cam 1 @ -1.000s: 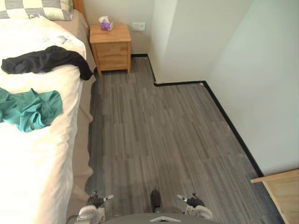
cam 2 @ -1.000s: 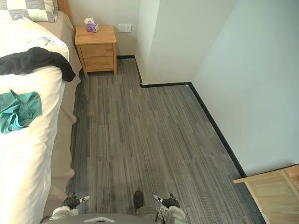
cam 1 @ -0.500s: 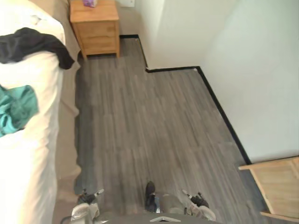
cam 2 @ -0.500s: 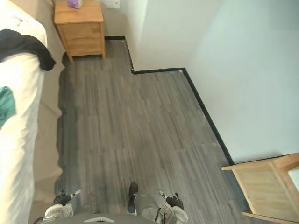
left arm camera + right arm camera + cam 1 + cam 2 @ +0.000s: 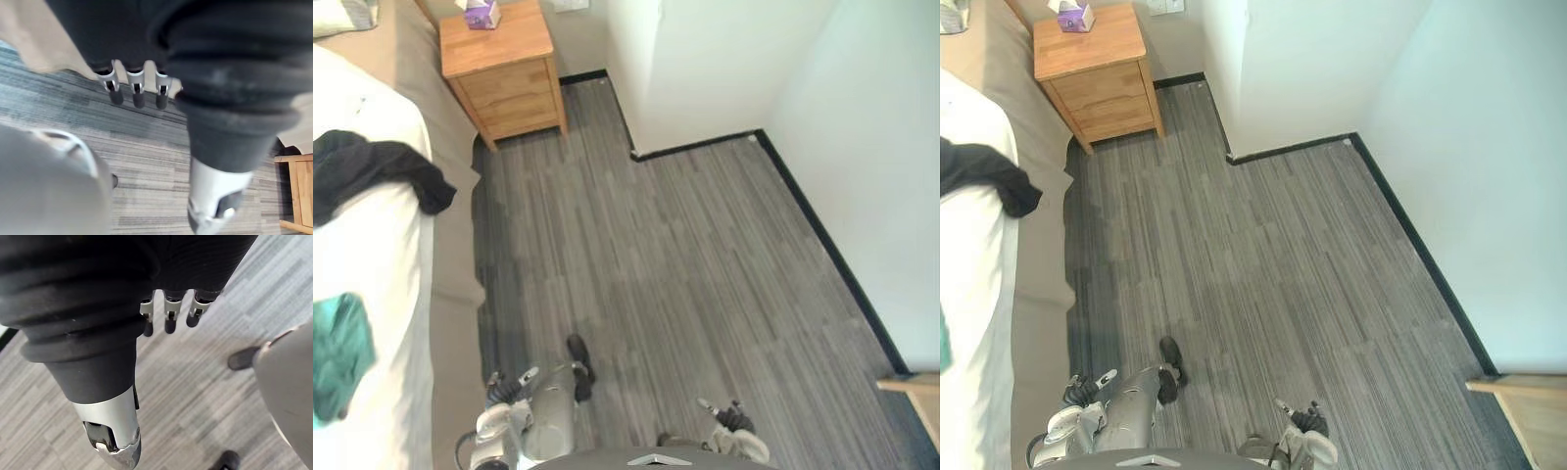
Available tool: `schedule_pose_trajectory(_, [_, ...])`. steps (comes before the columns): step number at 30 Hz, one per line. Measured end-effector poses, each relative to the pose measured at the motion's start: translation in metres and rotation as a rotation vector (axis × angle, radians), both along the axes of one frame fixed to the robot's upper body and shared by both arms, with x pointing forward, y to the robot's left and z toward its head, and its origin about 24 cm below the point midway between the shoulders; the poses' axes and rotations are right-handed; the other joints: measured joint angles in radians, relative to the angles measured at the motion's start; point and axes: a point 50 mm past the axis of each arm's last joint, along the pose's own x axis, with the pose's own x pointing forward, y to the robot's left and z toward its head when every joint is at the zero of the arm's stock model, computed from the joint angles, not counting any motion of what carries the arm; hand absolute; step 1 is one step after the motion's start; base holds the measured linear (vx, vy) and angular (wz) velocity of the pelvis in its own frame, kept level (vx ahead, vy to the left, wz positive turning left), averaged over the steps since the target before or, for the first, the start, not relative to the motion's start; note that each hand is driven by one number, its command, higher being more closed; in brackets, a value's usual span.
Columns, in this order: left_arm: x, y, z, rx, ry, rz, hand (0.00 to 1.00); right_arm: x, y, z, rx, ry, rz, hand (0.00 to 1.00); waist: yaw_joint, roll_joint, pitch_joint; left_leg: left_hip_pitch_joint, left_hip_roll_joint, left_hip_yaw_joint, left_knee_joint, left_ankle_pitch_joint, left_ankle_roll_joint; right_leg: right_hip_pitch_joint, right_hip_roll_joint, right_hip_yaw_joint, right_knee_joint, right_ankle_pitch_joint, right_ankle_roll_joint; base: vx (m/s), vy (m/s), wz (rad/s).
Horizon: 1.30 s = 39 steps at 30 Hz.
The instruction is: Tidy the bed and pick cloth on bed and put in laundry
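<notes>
Wooden nightstand beside the bed, tissue box atop.

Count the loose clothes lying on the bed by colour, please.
black cloth: 1
teal cloth: 1
Total: 2, both lying on the white cover of the bed, neither in a hand.

Grey plank floor, wooden nightstand, white walls
</notes>
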Motion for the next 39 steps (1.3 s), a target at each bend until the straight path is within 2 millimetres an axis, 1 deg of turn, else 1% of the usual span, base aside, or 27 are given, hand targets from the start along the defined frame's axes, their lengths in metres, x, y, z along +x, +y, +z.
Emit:
schedule_pose_trajectory(2, [-0.005,0.003,-0.002,-0.003,0.021,0.016,0.00,-0.002,0.001,-0.001,0.002,0.010,0.002,0.00,0.005,-0.011,-0.001,0.049,-0.010,-0.001,0.006,-0.036,0.025,-0.021,-0.006,0.026,0.117,0.069,0.012,0.61,0.191,0.15])
schedule_pose_trajectory(3, [-0.010,0.004,-0.005,-0.008,0.049,0.021,0.00,-0.007,0.002,-0.003,0.009,0.026,-0.015,0.00,0.002,-0.017,-0.004,0.114,-0.031,-0.012,-0.029,-0.048,0.030,-0.050,0.000,0.051,0.253,0.086,0.045,0.55,0.163,0.25])
schedule_pose_trajectory(4, [-0.016,0.004,-0.008,-0.012,0.075,0.022,0.00,-0.011,0.002,-0.005,0.009,0.043,-0.017,0.00,0.002,-0.020,-0.010,0.192,-0.052,-0.041,-0.068,-0.085,0.011,-0.082,0.005,0.068,0.426,0.091,0.123,0.53,0.140,0.25])
schedule_pose_trajectory(6, [-0.022,0.009,-0.010,-0.001,0.106,0.008,0.00,-0.014,0.002,-0.006,0.012,0.053,-0.019,0.00,-0.017,-0.034,-0.021,0.265,-0.096,-0.092,-0.086,-0.151,-0.001,-0.181,0.003,0.069,0.721,0.111,0.175,0.48,0.040,0.51])
schedule_pose_trajectory(7, [-0.026,0.008,-0.013,-0.001,0.130,-0.002,0.00,-0.013,-0.003,-0.005,-0.001,0.045,-0.022,0.00,-0.030,-0.043,-0.027,0.319,-0.107,-0.121,-0.087,-0.181,-0.005,-0.250,-0.006,0.026,0.888,0.095,0.150,0.45,-0.032,0.68])
schedule_pose_trajectory(9, [-0.032,0.005,-0.016,-0.014,0.157,-0.004,0.00,-0.012,-0.013,-0.002,-0.030,0.039,-0.021,0.00,-0.050,-0.005,-0.020,0.409,-0.101,-0.180,-0.113,-0.208,-0.021,-0.344,-0.036,-0.083,1.023,0.030,0.067,0.53,-0.114,0.80])
schedule_pose_trajectory(10, [-0.034,0.003,-0.017,-0.017,0.166,-0.014,0.00,-0.014,-0.019,-0.002,-0.046,0.043,-0.020,0.00,-0.059,0.006,-0.018,0.468,-0.085,-0.212,-0.137,-0.210,-0.037,-0.400,-0.042,-0.122,1.018,-0.029,0.038,0.54,-0.165,1.00])
schedule_pose_trajectory(12, [-0.035,-0.001,-0.018,-0.028,0.175,-0.022,0.00,-0.017,-0.022,-0.002,-0.053,0.055,-0.019,0.00,-0.069,0.019,-0.015,0.538,-0.049,-0.270,-0.166,-0.206,-0.052,-0.482,-0.027,-0.136,0.890,-0.108,0.020,0.46,-0.268,1.16])
schedule_pose_trajectory(14, [-0.035,-0.003,-0.019,-0.034,0.174,-0.031,0.00,-0.019,-0.025,-0.002,-0.059,0.060,-0.021,0.00,-0.082,0.030,-0.015,0.568,0.002,-0.318,-0.179,-0.203,-0.058,-0.540,0.005,-0.102,0.636,-0.106,0.017,0.45,-0.362,1.14])
schedule_pose_trajectory(15, [-0.035,-0.004,-0.019,-0.038,0.170,-0.027,0.00,-0.018,-0.025,-0.002,-0.060,0.058,-0.021,0.00,-0.084,0.033,-0.015,0.579,0.019,-0.331,-0.184,-0.203,-0.061,-0.557,0.012,-0.077,0.534,-0.085,0.021,0.36,-0.344,1.03])
schedule_pose_trajectory(16, [-0.032,-0.005,-0.018,-0.041,0.155,-0.023,0.00,-0.018,-0.025,-0.002,-0.060,0.058,-0.018,0.00,-0.090,0.036,-0.014,0.598,0.051,-0.343,-0.191,-0.213,-0.089,-0.574,0.025,-0.017,0.352,-0.012,0.024,0.57,-0.577,1.36])
schedule_pose_trajectory(17, [-0.034,-0.005,-0.018,-0.051,0.153,0.002,0.00,-0.026,-0.024,-0.004,-0.050,0.075,-0.023,0.00,-0.090,0.041,-0.011,0.636,0.087,-0.362,-0.207,-0.248,-0.147,-0.568,0.031,0.068,0.190,0.143,0.069,0.48,-0.503,1.20])
schedule_pose_trajectory(18, [-0.035,-0.007,-0.019,-0.062,0.154,0.017,0.00,-0.026,-0.027,-0.003,-0.055,0.076,-0.017,0.00,-0.087,0.040,-0.015,0.657,0.108,-0.370,-0.213,-0.258,-0.163,-0.559,0.046,0.074,0.201,0.217,0.094,0.56,-0.574,0.75])
schedule_pose_trajectory(19, [-0.036,-0.015,-0.020,-0.094,0.152,0.044,0.00,-0.022,-0.035,0.000,-0.078,0.060,-0.011,0.00,-0.071,0.085,-0.013,0.658,0.139,-0.371,-0.204,-0.234,-0.169,-0.582,0.072,0.068,0.296,0.129,0.079,0.41,-0.439,0.38])
schedule_pose_trajectory(20, [-0.036,-0.015,-0.020,-0.100,0.138,0.065,0.00,-0.020,-0.035,0.001,-0.076,0.050,-0.008,0.00,-0.070,0.080,-0.012,0.657,0.128,-0.381,-0.180,-0.184,-0.172,-0.606,0.053,0.072,0.416,0.041,0.064,0.41,-0.426,0.38])
schedule_pose_trajectory(22, [-0.041,-0.020,-0.022,-0.118,0.150,0.080,0.00,-0.024,-0.036,0.000,-0.075,0.065,0.001,0.00,-0.078,0.081,-0.015,0.680,0.134,-0.393,-0.135,-0.134,-0.191,-0.595,0.035,0.049,0.543,-0.058,0.045,0.41,-0.375,0.44])
schedule_pose_trajectory(24, [-0.043,-0.026,-0.023,-0.140,0.152,0.087,0.00,-0.023,-0.041,0.001,-0.092,0.068,0.016,0.00,-0.087,0.123,-0.034,0.605,0.180,-0.433,0.044,-0.110,-0.211,-0.537,0.041,-0.003,0.543,-0.114,0.032,0.44,-0.323,0.54])
schedule_pose_trajectory(25, [-0.041,-0.022,-0.021,-0.135,0.133,0.098,0.00,-0.026,-0.041,0.001,-0.099,0.084,0.021,0.00,-0.087,0.121,-0.031,0.505,0.201,-0.453,0.250,-0.032,-0.229,-0.478,0.044,-0.030,0.511,-0.129,0.021,0.41,-0.277,0.58])
schedule_pose_trajectory(26, [-0.041,-0.020,-0.020,-0.130,0.124,0.104,0.00,-0.029,-0.042,0.000,-0.102,0.092,0.027,0.00,-0.083,0.121,-0.029,0.447,0.221,-0.455,0.374,-0.012,-0.241,-0.441,0.048,-0.044,0.480,-0.129,0.018,0.37,-0.237,0.37])
schedule_pose_trajectory(28, [-0.042,-0.012,-0.017,-0.119,0.099,0.152,0.00,-0.033,-0.037,-0.001,-0.105,0.107,0.086,0.00,-0.051,0.101,-0.017,0.313,0.269,-0.332,0.654,-0.104,-0.228,-0.283,0.055,-0.075,0.360,-0.123,0.009,0.33,-0.168,0.15])
schedule_pose_trajectory(30, [-0.041,-0.009,-0.015,-0.116,0.081,0.167,0.00,-0.035,-0.036,-0.001,-0.111,0.111,0.109,0.00,-0.039,0.096,-0.019,0.243,0.265,-0.204,0.632,-0.176,-0.210,-0.187,0.046,-0.097,0.271,-0.116,0.024,0.38,-0.046,0.22])
schedule_pose_trajectory(32, [-0.039,-0.008,-0.014,-0.111,0.066,0.171,0.00,-0.036,-0.035,-0.001,-0.108,0.118,0.110,0.00,-0.038,0.095,-0.019,0.168,0.225,-0.095,0.495,-0.225,-0.194,-0.130,0.027,-0.132,0.210,-0.108,0.048,0.40,0.089,0.43])
schedule_pose_trajectory(33, [-0.038,-0.008,-0.014,-0.114,0.061,0.176,0.00,-0.036,-0.035,-0.001,-0.109,0.124,0.114,0.00,-0.035,0.094,-0.016,0.145,0.184,-0.022,0.347,-0.215,-0.166,-0.096,0.006,-0.155,0.193,-0.109,0.063,0.35,0.131,0.50])
schedule_pose_trajectory(34, [-0.040,-0.009,-0.014,-0.117,0.063,0.178,0.00,-0.038,-0.037,-0.001,-0.122,0.134,0.129,0.00,-0.030,0.099,-0.018,0.139,0.139,0.031,0.153,-0.098,-0.091,-0.059,-0.005,-0.173,0.189,-0.125,0.095,0.45,0.165,0.44])
schedule_pose_trajectory(35, [-0.039,-0.010,-0.015,-0.126,0.059,0.190,0.00,-0.038,-0.034,-0.003,-0.115,0.142,0.135,0.00,-0.019,0.085,-0.018,0.158,0.111,0.044,0.144,-0.098,-0.047,-0.041,-0.018,-0.172,0.187,-0.136,0.113,0.45,0.131,0.55])
schedule_pose_trajectory(37, [-0.039,-0.001,-0.013,-0.099,0.054,0.171,0.00,-0.029,-0.027,-0.004,-0.101,0.131,0.159,0.00,-0.015,0.047,-0.029,0.188,0.039,0.060,0.076,-0.091,-0.040,0.008,-0.030,-0.149,0.073,-0.079,0.061,0.46,0.131,0.52])
schedule_pose_trajectory(39, [-0.037,0.004,-0.012,-0.084,0.055,0.159,0.00,-0.014,-0.018,-0.004,-0.085,0.108,0.183,0.00,-0.007,0.030,-0.023,0.187,0.044,0.162,0.112,-0.091,-0.038,0.070,-0.031,-0.153,-0.019,0.002,0.075,0.32,0.104,0.47])
